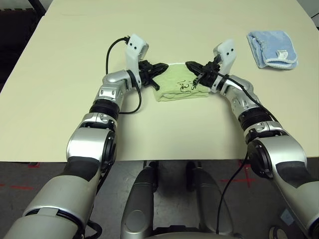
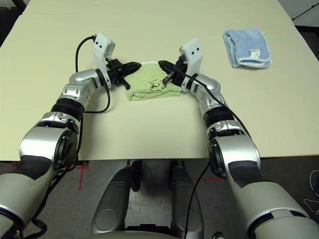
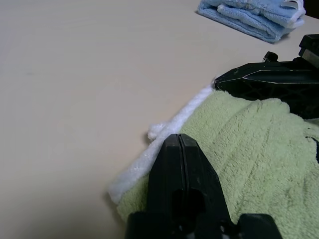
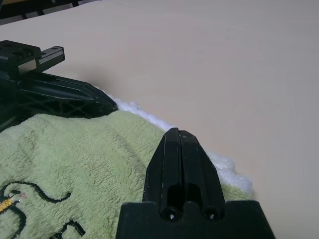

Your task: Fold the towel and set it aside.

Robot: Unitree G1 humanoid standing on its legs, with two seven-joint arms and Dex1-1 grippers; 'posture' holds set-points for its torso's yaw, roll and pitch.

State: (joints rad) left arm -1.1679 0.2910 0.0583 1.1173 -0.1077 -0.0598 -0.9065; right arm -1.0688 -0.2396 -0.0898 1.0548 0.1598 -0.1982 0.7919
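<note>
Beige table [image 1: 60, 99] with folded green towel [image 1: 174, 85], blue towel [image 1: 271, 49].

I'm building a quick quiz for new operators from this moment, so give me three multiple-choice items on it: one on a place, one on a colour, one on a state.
1. Where does the blue towel lie?
A. on the table, off to the robot's right, apart from the green towel
B. on top of the green towel
C. under the left arm

2. What colour is the edging of the green towel?
A. black
B. white
C. red

3. How do the fingers of the left hand stand?
A. spread wide
B. pressed together
C. closed round the blue towel

Answers: 1 A, the head views show it lying alone near the table's far right part. 2 B, both wrist views show a white fluffy border. 3 B, the left wrist view shows the two fingers meeting with no gap.
</note>
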